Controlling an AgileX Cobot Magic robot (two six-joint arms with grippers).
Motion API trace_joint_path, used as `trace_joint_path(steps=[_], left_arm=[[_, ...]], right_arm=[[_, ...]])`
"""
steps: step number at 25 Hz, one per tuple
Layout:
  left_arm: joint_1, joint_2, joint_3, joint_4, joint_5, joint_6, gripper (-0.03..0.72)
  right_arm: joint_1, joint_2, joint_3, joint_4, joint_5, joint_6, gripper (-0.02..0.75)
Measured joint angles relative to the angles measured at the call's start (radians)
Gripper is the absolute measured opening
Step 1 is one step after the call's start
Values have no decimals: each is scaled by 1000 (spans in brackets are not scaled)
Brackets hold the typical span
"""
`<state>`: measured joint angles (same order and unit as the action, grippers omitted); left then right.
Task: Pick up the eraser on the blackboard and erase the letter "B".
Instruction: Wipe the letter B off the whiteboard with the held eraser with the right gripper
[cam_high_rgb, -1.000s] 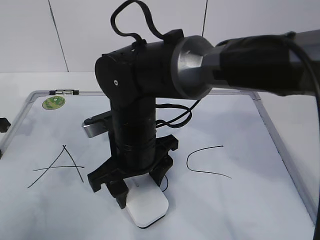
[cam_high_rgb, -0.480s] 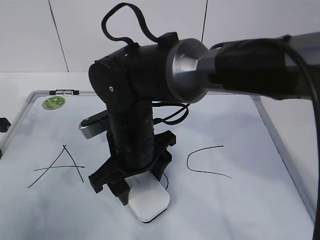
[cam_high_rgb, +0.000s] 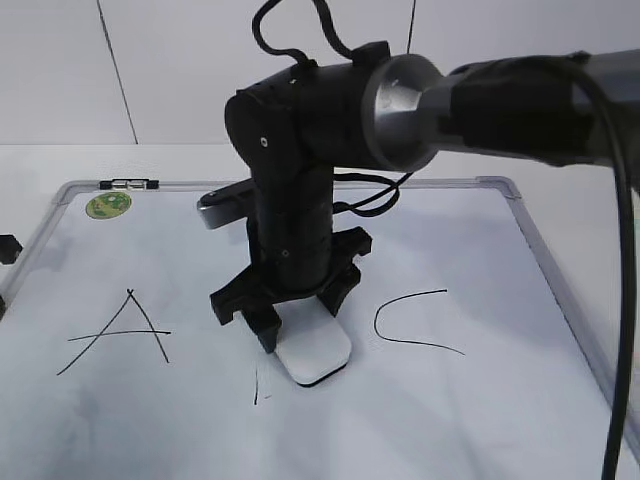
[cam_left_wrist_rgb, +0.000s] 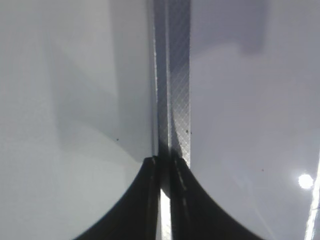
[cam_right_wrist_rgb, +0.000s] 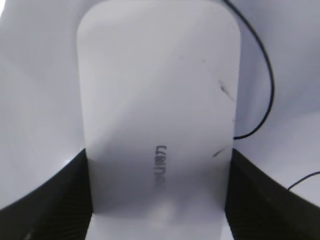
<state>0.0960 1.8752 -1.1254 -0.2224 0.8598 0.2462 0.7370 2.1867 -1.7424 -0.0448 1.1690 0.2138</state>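
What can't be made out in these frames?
- Letter "B": exterior view, only a short stroke shows; the right gripper and eraser cover the rest.
- Eraser lettering: right wrist view, blurred.
- Left gripper: left wrist view, the blackboard frame between its fingertips, contact unclear.

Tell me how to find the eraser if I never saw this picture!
Start at the big white dry-erase board with the silver-grey frame lying on the table. Between the hand-drawn black letter A and letter C, a black robot gripper reaches down. The glossy white rounded-rectangular plastic eraser sits between its jaws, the only solid block on the board, unlike the flat round green sticker in the corner.
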Motion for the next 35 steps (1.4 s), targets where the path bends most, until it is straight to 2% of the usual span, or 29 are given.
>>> trace_joint_path(steps=[10,16,22,30,35], left_arm=[[0,0,0,0,0,0,14],[0,0,0,0,0,0,14],[0,0,0,0,0,0,14],[0,0,0,0,6,0,14],[0,0,0,2,10,0,14]], right_arm=[[-42,98,-182,-79,60,-2,523],[-44,107,-201,-74,76,-11,523],[-48,108,-205,-15,76,-56,523],[59,110,-207,-14,71,-76,523],[55,110,-207,1,70,-82,523]])
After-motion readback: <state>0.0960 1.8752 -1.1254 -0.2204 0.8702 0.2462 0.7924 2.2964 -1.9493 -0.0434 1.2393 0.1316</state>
